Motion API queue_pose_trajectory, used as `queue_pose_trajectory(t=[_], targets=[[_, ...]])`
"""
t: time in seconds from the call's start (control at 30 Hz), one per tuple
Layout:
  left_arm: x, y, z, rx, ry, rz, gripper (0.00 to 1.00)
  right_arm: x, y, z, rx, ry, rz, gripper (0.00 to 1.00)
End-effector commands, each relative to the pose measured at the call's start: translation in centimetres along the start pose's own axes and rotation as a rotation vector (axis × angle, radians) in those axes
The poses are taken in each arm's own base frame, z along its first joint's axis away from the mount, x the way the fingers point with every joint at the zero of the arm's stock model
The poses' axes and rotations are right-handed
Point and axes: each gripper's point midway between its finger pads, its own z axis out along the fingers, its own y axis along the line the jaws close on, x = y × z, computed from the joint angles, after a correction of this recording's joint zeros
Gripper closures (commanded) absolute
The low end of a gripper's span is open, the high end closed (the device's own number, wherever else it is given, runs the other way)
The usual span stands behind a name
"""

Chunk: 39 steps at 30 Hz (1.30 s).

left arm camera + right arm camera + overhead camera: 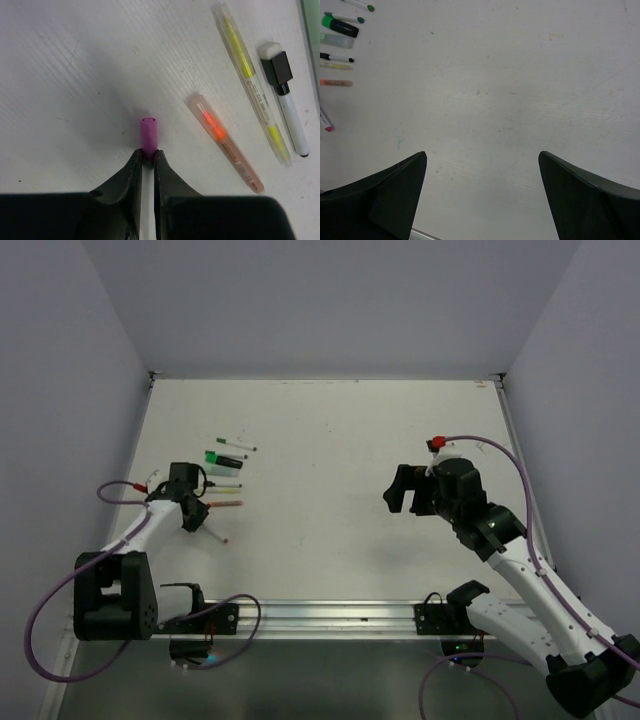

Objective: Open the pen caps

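My left gripper is shut on a white pen just behind its pink cap, which sticks out past the fingertips low over the table. In the top view this gripper is at the left, and the pen slants toward its pink end. An orange pen, a yellow highlighter and a white marker with a black cap lie to its right. My right gripper is open and empty over bare table, far from the pens.
A row of pens and markers lies beyond the left gripper, among them a green and black marker and a green-capped pen. Walls close the table on three sides. A metal rail runs along the near edge.
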Motion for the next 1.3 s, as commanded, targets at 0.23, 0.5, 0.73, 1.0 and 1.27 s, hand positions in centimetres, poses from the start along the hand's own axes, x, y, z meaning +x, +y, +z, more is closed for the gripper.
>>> queue_pose_trajectory(t=[0.23,0.5,0.73,1.0,1.27], targets=[[-3.0,-4.8,-7.2,0.398,-0.117,0.113,1.00,0.5,3.4,1.2,-0.190,0.033,-0.044,0.05],[-2.6,-11.5,-14.8,0.944,-0.171,0.210,1.00,0.8,7.8,3.4,-0.394,0.032,0.026,0.09],[-0.3,-16.6,-22.0,1.290,-0.230,0.266,1.00,-0.1,13.2,5.0,-0.527,-0.010,0.002,0.14],[3.3,-20.1,-26.1,1.482,-0.167,0.300,1.00,-1.9,20.2,5.7,-0.674,-0.038,-0.013,0.18],[4.7,-20.8,-27.9,1.543,-0.153,0.282,1.00,-2.4,23.0,6.9,-0.709,-0.049,-0.030,0.24]])
